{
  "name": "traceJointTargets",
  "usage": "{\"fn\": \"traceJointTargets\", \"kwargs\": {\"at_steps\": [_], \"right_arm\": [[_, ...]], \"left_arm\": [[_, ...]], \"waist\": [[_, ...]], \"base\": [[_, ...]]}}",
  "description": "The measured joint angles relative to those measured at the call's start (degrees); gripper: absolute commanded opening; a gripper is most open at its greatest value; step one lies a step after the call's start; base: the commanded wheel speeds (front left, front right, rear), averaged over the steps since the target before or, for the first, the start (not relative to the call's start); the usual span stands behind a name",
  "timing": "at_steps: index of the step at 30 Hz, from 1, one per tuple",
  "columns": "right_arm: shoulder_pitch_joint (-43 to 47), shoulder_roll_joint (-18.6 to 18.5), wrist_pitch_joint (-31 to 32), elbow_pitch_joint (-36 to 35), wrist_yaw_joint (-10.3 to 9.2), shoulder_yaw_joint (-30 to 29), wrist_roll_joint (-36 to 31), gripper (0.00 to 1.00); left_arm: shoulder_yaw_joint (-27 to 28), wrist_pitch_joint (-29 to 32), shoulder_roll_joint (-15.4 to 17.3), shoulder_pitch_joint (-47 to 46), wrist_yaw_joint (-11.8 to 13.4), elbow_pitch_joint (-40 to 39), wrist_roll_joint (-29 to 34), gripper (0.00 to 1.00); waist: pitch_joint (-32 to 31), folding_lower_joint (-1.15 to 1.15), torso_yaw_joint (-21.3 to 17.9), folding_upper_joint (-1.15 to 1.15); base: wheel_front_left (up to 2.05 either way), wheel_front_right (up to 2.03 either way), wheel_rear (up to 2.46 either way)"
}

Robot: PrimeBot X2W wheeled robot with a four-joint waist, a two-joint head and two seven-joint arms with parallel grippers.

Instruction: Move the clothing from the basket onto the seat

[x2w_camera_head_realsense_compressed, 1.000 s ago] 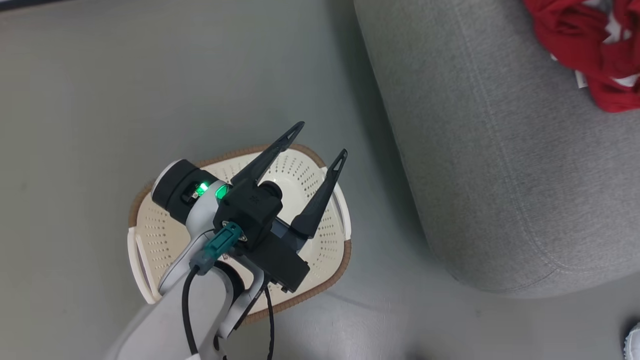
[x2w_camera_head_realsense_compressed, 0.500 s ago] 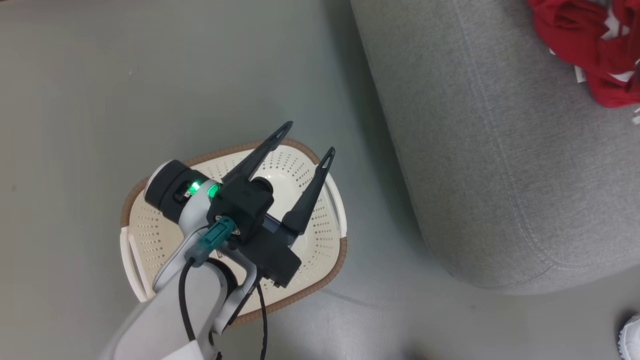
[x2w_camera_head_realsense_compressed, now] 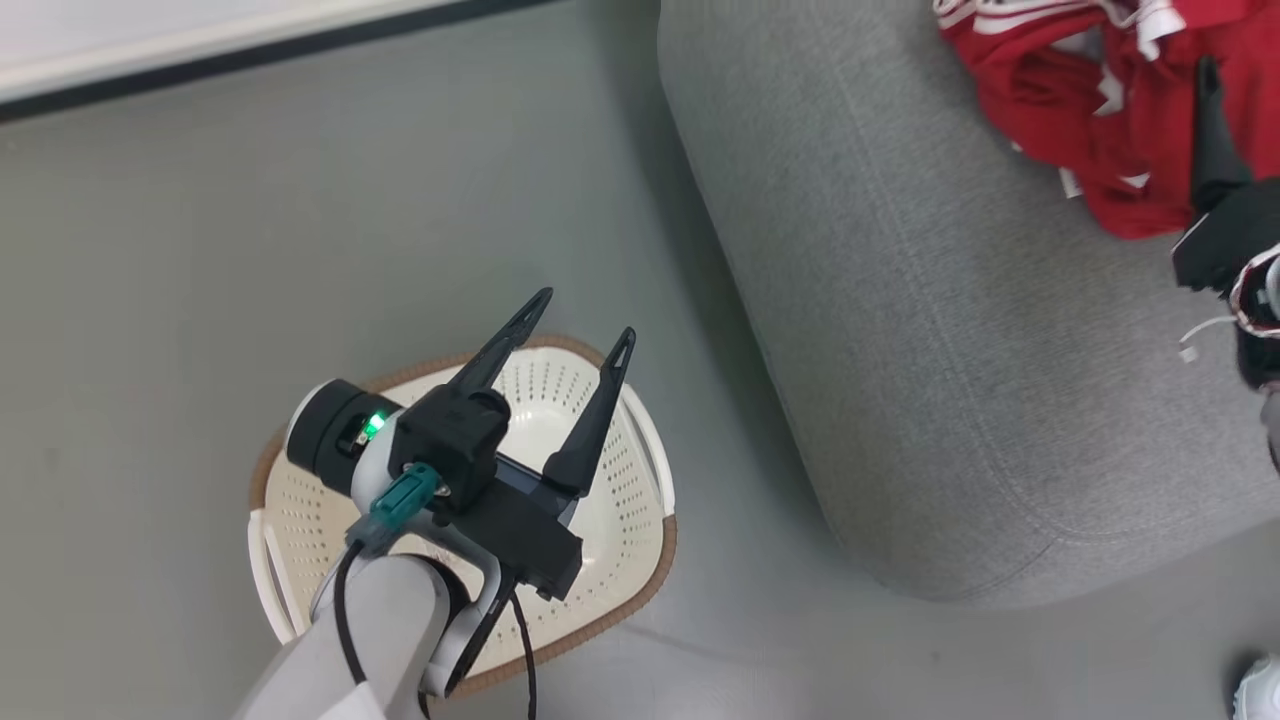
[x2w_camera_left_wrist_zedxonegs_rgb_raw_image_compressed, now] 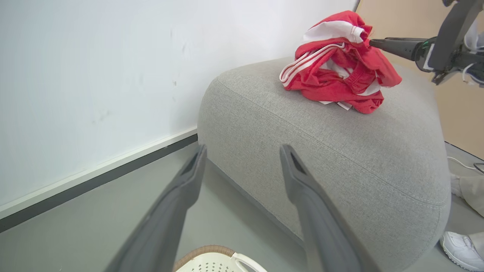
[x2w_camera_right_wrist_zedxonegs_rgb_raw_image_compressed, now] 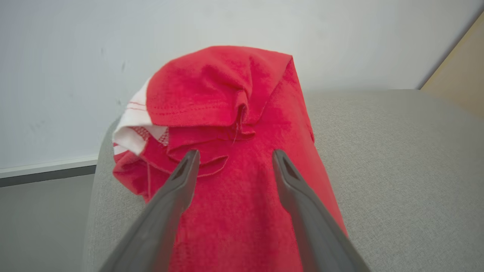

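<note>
Clothing [x2w_camera_left_wrist_zedxonegs_rgb_raw_image_compressed: 336, 71]: crumpled into one red-and-white heap on top of the seat [x2w_camera_head_realsense_compressed: 900, 350], toward the far edge by the wall, well apart from the rounded corner nearest the basket [x2w_camera_head_realsense_compressed: 630, 480]. Fully on the cushion, not hanging over any edge as far as visible.

Right gripper [x2w_camera_right_wrist_zedxonegs_rgb_raw_image_compressed: 235, 153]: spread wide, gripping nothing, fingers either side of a red fold, one tip touching or just beside the top of the heap in the left wrist view. Left gripper [x2w_camera_head_realsense_compressed: 583, 315]: also spread wide, empty, hanging over the basket. No red to be seen in the uncovered part of the basket; remainder hidden under the left arm.

Step in hand, judged: letting go and getting clear. Hold the right jaws wide. Draw back along the fingers' own line and upward, not sideways, to avoid hooking a loose fold or the striped trim and dragging the heap toward the seat's edge. Go slowly at first; watch for cloth rising with a finger. Then check the basket for leftovers.

Orientation: no real front or heading to such a bundle. Wider than tall; long axis roughly along the seat's top, striped white folds at the wall-side end, a plain red flap at the opposite end, nearest the right gripper. White panel uppermost at the peak.
</note>
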Motion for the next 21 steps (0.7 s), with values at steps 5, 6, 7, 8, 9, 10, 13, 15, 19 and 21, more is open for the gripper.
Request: {"fn": "traceJointTargets", "kwargs": {"at_steps": [5, 6, 7, 8, 9, 10, 13, 15, 19, 21], "right_arm": [[2.3, 0.7, -0.3, -1.8, 0.0, 0.2, -0.1, 1.0], [2.9, 1.0, -0.3, -2.2, 0.0, 0.3, -0.2, 1.0], [3.6, 1.2, -0.3, -2.6, 0.0, 0.4, -0.3, 1.0], [4.3, 1.5, -0.3, -3.0, 0.0, 0.5, -0.4, 1.0], [4.9, 1.6, -0.3, -3.4, 0.0, 0.5, -0.4, 1.0], [5.7, 1.9, -0.3, -3.9, 0.0, 0.5, -0.4, 1.0], [8.1, 2.5, -0.5, -5.5, 0.0, 1.0, -0.5, 1.0], [9.9, 3.1, -0.5, -7.1, 0.0, 1.7, -1.1, 1.0], [13.5, 4.0, -0.5, -10.6, -0.12, 2.3, -2.4, 1.0], [15.7, 4.6, -0.5, -12.2, -0.52, 2.3, -2.6, 1.0]], "left_arm": [[1.3, -2.1, -1.1, 0.6, 0.6, 1.6, -1.8, 1.0], [1.5, -2.5, -1.3, 0.7, 0.7, 2.0, -2.0, 1.0], [1.7, -2.7, -1.5, 0.9, 0.8, 2.4, -2.3, 1.0], [1.9, -2.9, -1.8, 1.2, 1.0, 2.9, -2.6, 1.0], [2.1, -3.3, -2.0, 1.7, 1.1, 3.3, -2.8, 1.0], [2.2, -3.5, -2.1, 2.1, 1.4, 3.8, -2.8, 1.0], [2.9, -4.4, -2.2, 2.9, 2.2, 5.1, -2.8, 1.0], [3.6, -4.8, -2.2, 3.7, 2.7, 5.8, -3.0, 1.0], [5.3, -6.1, -2.1, 6.0, 3.7, 7.1, -3.4, 1.0], [6.1, -6.8, -2.0, 7.2, 4.2, 7.3, -4.1, 1.0]], "waist": [[-3.3, -0.01, -0.2, 0.0], [-3.9, -0.01, -0.2, -0.01], [-4.6, -0.01, -0.1, -0.01], [-5.3, -0.01, -0.1, -0.01], [-6.0, -0.01, 0.0, -0.01], [-6.7, -0.01, 0.2, -0.01], [-8.8, -0.01, 0.7, -0.01], [-10.2, -0.01, 1.2, -0.01], [-12.9, -0.01, 2.4, -0.01], [-14.3, -0.01, 3.2, -0.02]], "base": [[0.0, 0.0, 0.0], [0.0, 0.0, 0.0], [0.0, 0.0, 0.0], [0.0, 0.0, 0.0], [0.0, 0.0, 0.0], [0.0, 0.0, 0.0], [0.0, 0.0, 0.0], [0.0, 0.0, 0.0], [0.0, 0.0, 0.0], [0.0, 0.0, 0.0]]}}
